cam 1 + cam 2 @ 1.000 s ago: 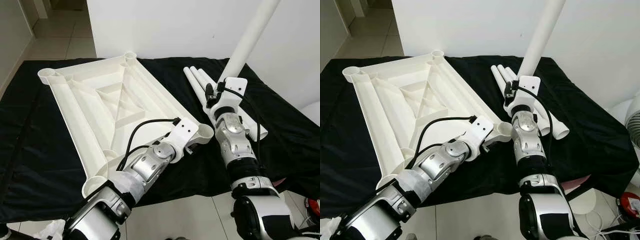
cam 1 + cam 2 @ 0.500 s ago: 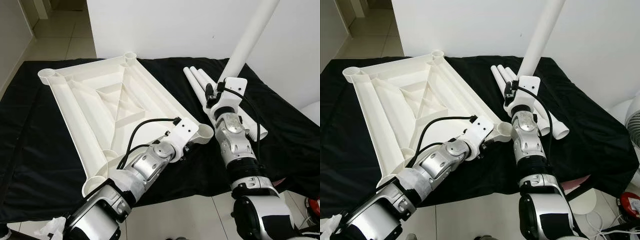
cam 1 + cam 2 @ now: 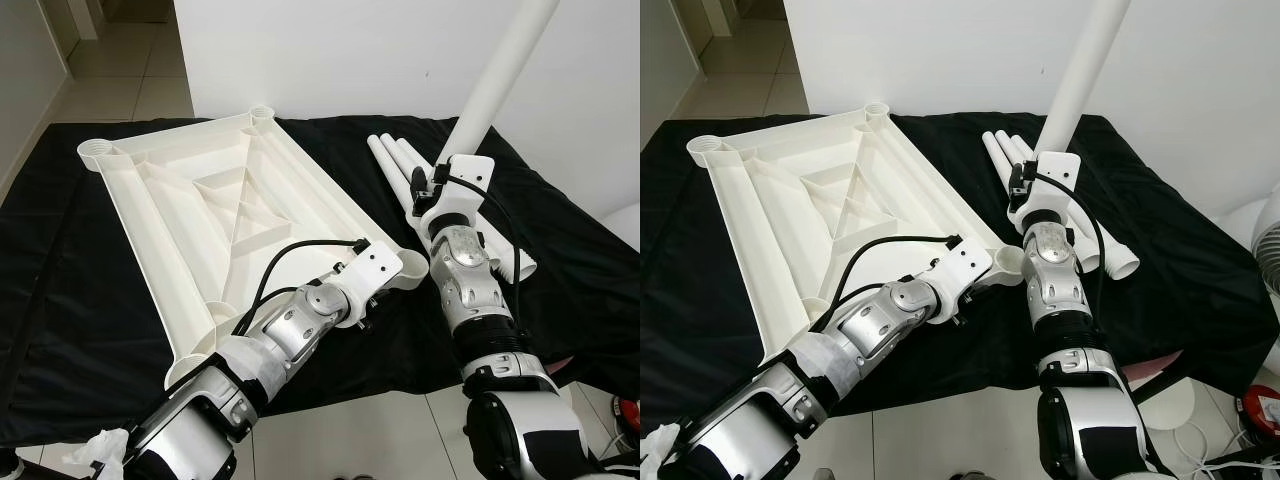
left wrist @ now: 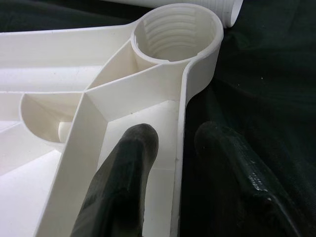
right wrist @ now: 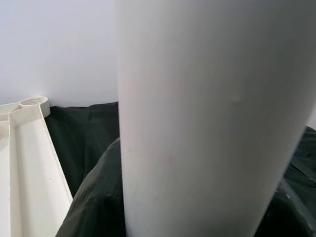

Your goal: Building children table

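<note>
At the tabletop (image 4: 163,106) rim, left gripper (image 4: 175,143) has crept to the right, fingers apart astride it.

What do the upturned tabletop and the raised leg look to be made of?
Tabletop: likely moulded white plastic, matt; thin ribs and a threaded corner socket suggest it. Leg held up by the right arm: smooth white tube, probably the same plastic.

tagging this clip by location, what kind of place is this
Probably a room in a home, used as a workspace: pale floor tiles, a plain white wall, and a black cloth spread out under an upturned white plastic tabletop and spare leg tubes.
</note>
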